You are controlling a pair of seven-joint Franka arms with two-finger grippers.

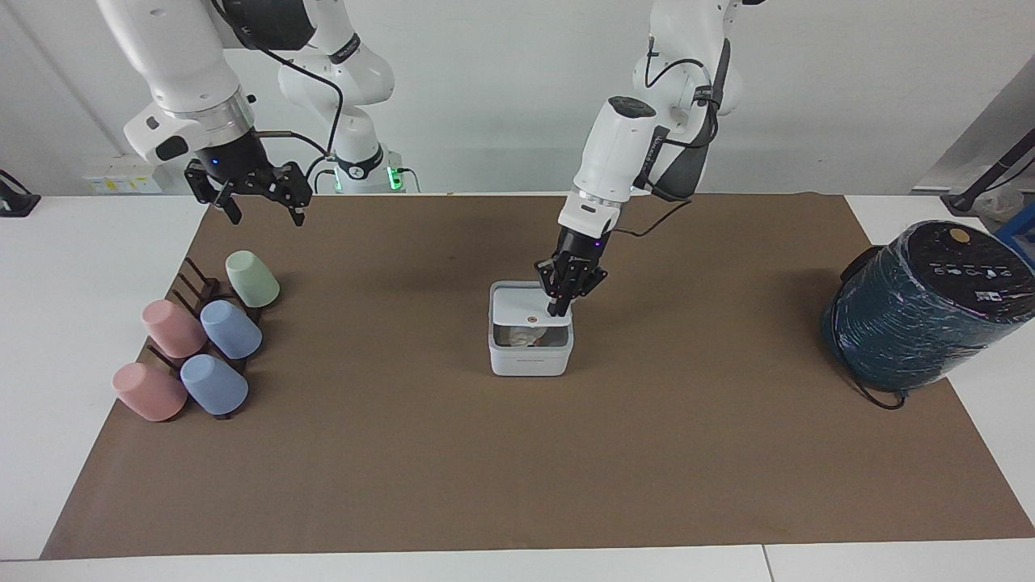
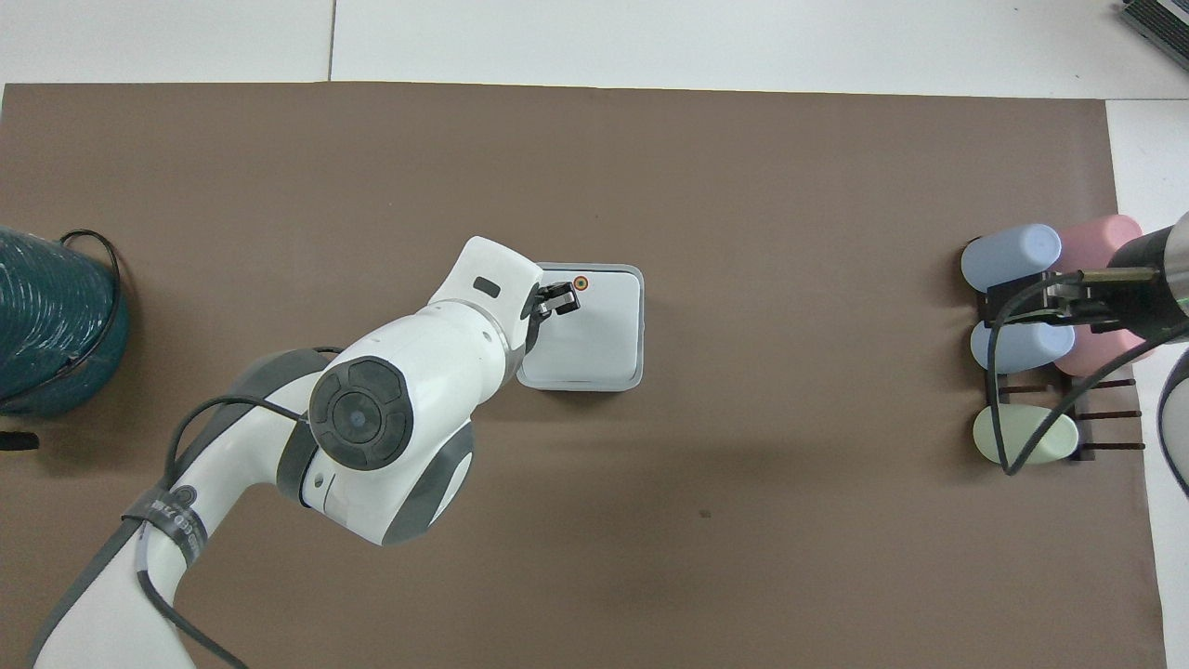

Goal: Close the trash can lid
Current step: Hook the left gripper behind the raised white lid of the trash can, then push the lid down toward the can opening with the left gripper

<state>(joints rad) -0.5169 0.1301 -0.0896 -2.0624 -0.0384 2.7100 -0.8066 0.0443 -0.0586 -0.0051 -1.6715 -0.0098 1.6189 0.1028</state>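
The white trash can (image 1: 530, 362) stands mid-table on the brown mat. Its lid (image 1: 521, 304) is hinged at the edge nearer the robots and tilts low over the box. A narrow gap at the front shows crumpled paper (image 1: 530, 335) inside. My left gripper (image 1: 555, 307) is slightly open, and its tips rest on the lid's top by the orange dot (image 1: 532, 318). In the overhead view the lid (image 2: 594, 330) covers almost all of the can (image 2: 638, 376), with the left gripper (image 2: 561, 299) beside the dot (image 2: 581, 282). My right gripper (image 1: 260, 212) waits open in the air over the mat's corner, near the cup rack.
Several pink, blue and green cups (image 1: 230, 329) lie on a dark rack (image 1: 191, 280) toward the right arm's end. A large dark teal wrapped cylinder (image 1: 922, 311) with a black cord stands at the left arm's end. The brown mat (image 1: 517, 469) covers the table.
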